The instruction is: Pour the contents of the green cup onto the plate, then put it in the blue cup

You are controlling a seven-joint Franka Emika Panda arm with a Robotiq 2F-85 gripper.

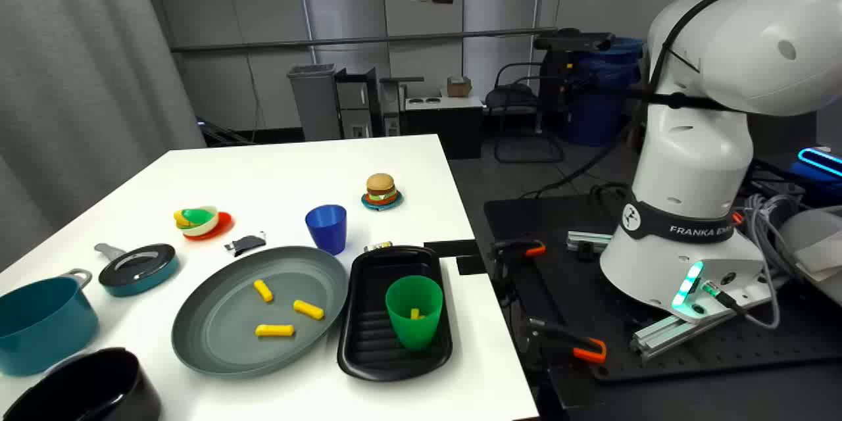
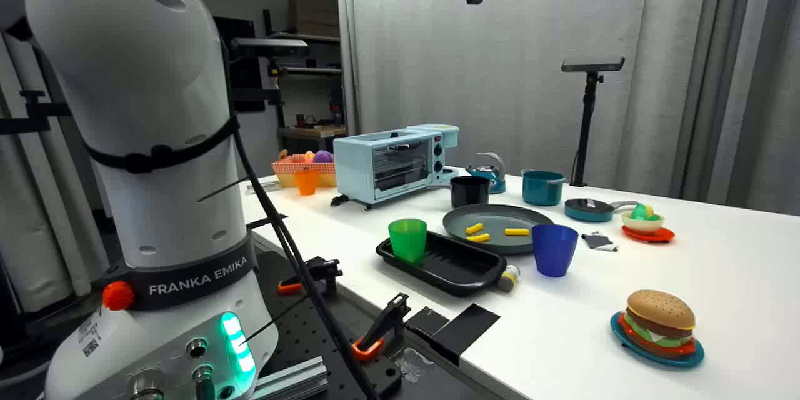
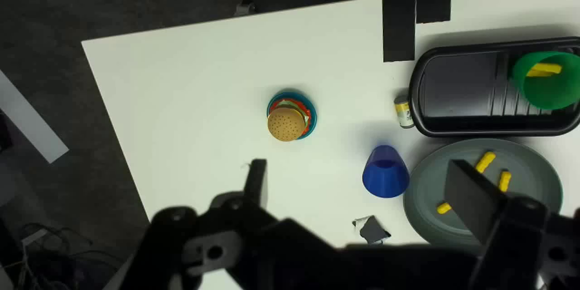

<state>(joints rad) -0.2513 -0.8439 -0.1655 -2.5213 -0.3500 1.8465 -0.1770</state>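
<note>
At left in an exterior view, the plate (image 1: 220,309) holds three fries (image 1: 274,330); then comes the blue cup (image 1: 326,230); then the green cup (image 1: 412,331), fries (image 1: 415,313) inside, in a tray (image 1: 365,335). Jaws apart, empty. Pouring seems the current step: next, grip that cup.

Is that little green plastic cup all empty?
Not empty: the wrist view shows small yellow stick-shaped pieces inside the round green plastic cup.

From the blue cup (image 1: 326,230) to the toy hamburger (image 1: 381,190), bare tabletop (image 3: 331,158) gives me a free lane. Low passes are obstructed by the plate (image 1: 220,316), just beside the cup, and the black tray (image 3: 462,88), near it.
</note>
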